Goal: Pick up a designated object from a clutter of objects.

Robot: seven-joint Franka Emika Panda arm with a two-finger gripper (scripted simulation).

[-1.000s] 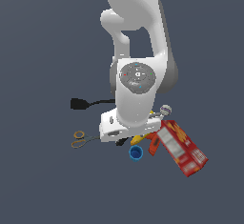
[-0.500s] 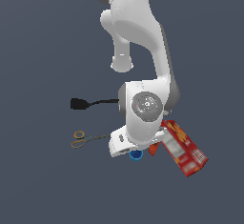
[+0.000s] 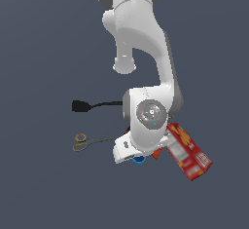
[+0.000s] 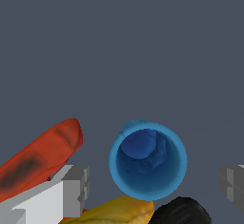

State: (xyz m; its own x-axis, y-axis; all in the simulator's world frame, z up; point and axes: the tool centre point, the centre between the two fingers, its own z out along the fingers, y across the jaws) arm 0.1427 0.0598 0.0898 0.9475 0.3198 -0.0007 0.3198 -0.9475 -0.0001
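The designated object is a small bright blue cup (image 4: 147,160), standing upright with its mouth toward the wrist camera. My gripper (image 4: 153,188) is open, and the cup sits between one grey finger (image 4: 74,189) and the other (image 4: 233,186), touching neither. In the exterior view only a sliver of the cup (image 3: 139,160) shows under the white hand. Around it lies the clutter: a red-black drill (image 4: 43,158), a yellow banana (image 4: 119,211) and a black rounded part (image 4: 183,211) close against the cup.
A red cracker box (image 3: 188,152) lies tilted at the exterior view's right of the hand. Scissors (image 3: 86,142) and a black spatula (image 3: 85,106) lie on the dark floor at the exterior view's left. The arm hides the other clutter.
The arm has folded downward and the hand has dropped over the clutter. It now covers the banana and most of the blue cup in the exterior view.
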